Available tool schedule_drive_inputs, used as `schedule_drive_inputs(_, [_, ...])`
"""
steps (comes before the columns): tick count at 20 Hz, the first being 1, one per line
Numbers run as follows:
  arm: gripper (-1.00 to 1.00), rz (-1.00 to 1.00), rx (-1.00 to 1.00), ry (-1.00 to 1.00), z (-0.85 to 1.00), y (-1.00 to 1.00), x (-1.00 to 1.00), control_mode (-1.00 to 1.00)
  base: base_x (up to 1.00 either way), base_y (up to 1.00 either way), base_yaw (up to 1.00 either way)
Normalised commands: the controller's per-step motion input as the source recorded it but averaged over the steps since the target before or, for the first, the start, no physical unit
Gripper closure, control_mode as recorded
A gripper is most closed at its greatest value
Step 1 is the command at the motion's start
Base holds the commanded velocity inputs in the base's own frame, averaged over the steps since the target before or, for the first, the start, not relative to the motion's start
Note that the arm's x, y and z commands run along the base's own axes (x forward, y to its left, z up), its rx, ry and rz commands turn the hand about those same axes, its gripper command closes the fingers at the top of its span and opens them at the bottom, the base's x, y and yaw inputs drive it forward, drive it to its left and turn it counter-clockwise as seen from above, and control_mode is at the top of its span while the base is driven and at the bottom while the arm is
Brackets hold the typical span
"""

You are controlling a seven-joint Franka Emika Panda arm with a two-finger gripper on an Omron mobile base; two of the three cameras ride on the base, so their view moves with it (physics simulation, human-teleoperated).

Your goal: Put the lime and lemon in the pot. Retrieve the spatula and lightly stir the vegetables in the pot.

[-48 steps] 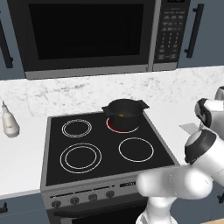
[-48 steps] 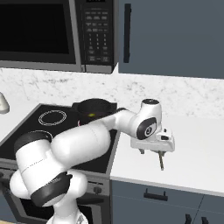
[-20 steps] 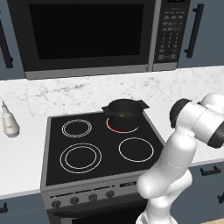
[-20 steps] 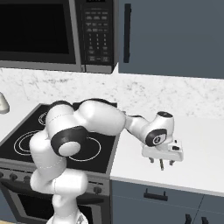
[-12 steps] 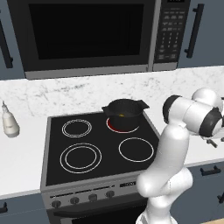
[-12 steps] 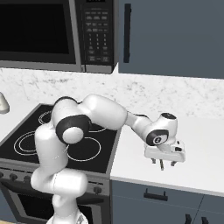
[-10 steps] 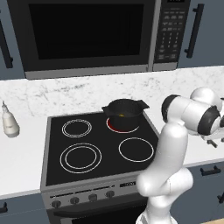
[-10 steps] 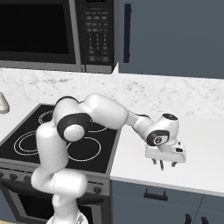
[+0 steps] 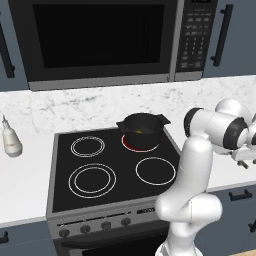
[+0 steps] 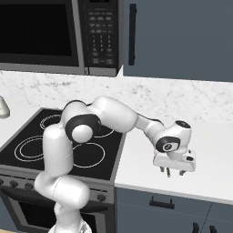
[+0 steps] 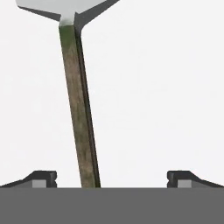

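Spatula (image 11: pixel 78 109) between open end effector (image 11: pixel 112 177) fingers

Wide-open gripper (image 10: pixel 174 172) low over bare white counter (image 10: pixel 209 150), right of the stove (image 9: pixel 107 170). Between the fingertips (image 11: pixel 43 178), only the spatula (image 11: pixel 78 105) handle, nearer one tip, open room on the other side. Nothing else standing on this counter stretch. Pot (image 9: pixel 142 131) well apart on the back burner, top open.
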Motion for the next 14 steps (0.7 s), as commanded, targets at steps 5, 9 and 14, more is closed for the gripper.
schedule_drive_inputs(5, [-1.0,0.02,0.06,-0.13,-0.08,0.04,0.0,-1.0,0.0,0.0,0.0])
schedule_drive_inputs(9, [-1.0,0.01,0.05,-0.09,-0.05,0.03,0.0,-1.0,0.0,0.0,0.0])
schedule_drive_inputs(14, [-1.0,0.0,0.01,0.0,-0.08,0.16,0.0,-1.0,0.0,0.0,0.0])
